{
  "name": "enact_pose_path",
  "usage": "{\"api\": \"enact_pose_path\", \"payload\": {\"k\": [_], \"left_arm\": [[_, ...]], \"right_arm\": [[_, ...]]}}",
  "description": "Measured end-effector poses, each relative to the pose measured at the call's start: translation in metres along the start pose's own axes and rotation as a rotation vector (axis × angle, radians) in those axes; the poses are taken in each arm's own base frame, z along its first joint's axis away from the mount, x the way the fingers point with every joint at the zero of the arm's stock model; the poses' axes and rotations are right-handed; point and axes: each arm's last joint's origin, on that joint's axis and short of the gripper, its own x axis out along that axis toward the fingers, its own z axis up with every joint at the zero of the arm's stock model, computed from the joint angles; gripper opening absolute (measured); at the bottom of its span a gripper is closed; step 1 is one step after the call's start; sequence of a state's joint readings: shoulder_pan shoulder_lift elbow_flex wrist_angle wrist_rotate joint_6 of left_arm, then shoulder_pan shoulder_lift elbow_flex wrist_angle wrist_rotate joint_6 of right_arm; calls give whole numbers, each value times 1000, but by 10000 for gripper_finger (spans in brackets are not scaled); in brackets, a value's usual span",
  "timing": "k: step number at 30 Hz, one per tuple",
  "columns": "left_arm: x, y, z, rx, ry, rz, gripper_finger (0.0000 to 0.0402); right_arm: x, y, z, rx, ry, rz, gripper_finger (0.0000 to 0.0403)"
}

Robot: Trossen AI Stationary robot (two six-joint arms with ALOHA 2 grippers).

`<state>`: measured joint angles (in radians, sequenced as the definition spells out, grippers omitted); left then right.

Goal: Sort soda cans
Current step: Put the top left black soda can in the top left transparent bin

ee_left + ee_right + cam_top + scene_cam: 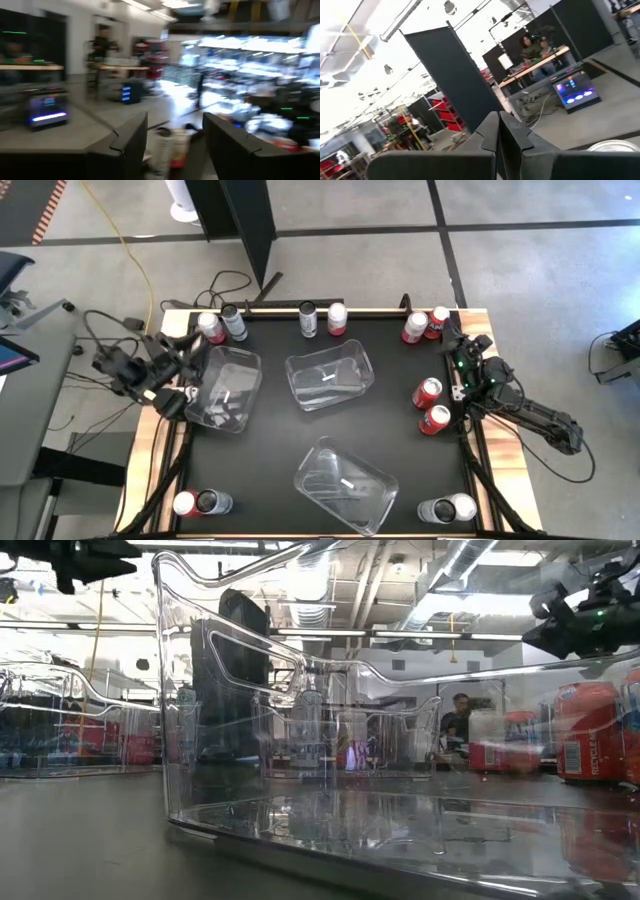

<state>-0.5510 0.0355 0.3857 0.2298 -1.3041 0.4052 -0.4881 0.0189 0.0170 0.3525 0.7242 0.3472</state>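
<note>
While both arms hang at the bench's (270, 410) outer edges, the soda cans stay spread around the rim of the black surface. Two cans, a red one (210, 327) and a dark one (234, 322), stand at the far left corner; a dark can (308, 319) and a red can (338, 318) stand side by side at the far middle; two red cans (416, 328) touch at the far right corner. Two more red cans (428, 392) sit one before the other near the right edge, a red and a dark can (200, 502) stand at the near left corner, and two silver-topped cans (449, 508) stand at the near right corner. Three clear plastic bins (330, 375) occupy the middle, one left, one centre, one near. The left hand (190, 355) hovers over the left edge just beside the left bin (225, 388), its fingers (132, 142) spread apart with a pale can (163, 150) showing between them farther off. The right hand (455, 350) hovers by the right edge, between the corner pair and the two red cans, its fingers (490, 132) pressed together, holding nothing. People show at desks in the room beyond.
</note>
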Motion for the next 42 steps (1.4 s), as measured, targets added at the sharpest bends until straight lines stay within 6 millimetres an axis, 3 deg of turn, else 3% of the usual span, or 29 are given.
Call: {"api": "enact_pose_path", "payload": {"k": [7,14,19,22,26,30,33,37,42], "left_arm": [[9,-20,31,54,23,25,233],[30,-81,69,112,22,-167,226],[69,-131,71,168,111,-309,199],[103,-147,64,206,157,-330,182],[140,-127,67,202,217,-251,148],[157,-80,63,226,396,-24,112],[167,-48,56,222,507,158,109],[188,-20,41,197,652,262,140],[217,0,25,183,777,381,215]], "right_arm": [[0,1,3,27,-25,12,33],[0,2,8,63,-76,5,33],[1,0,9,48,-88,-16,33],[2,-1,8,12,-86,-29,33],[2,-2,7,-32,-73,-35,33],[2,-1,8,-75,-81,-32,33],[2,-1,9,-81,-84,-28,33],[2,0,8,-81,-78,-1,33],[1,1,11,-134,-104,3,37]]}}
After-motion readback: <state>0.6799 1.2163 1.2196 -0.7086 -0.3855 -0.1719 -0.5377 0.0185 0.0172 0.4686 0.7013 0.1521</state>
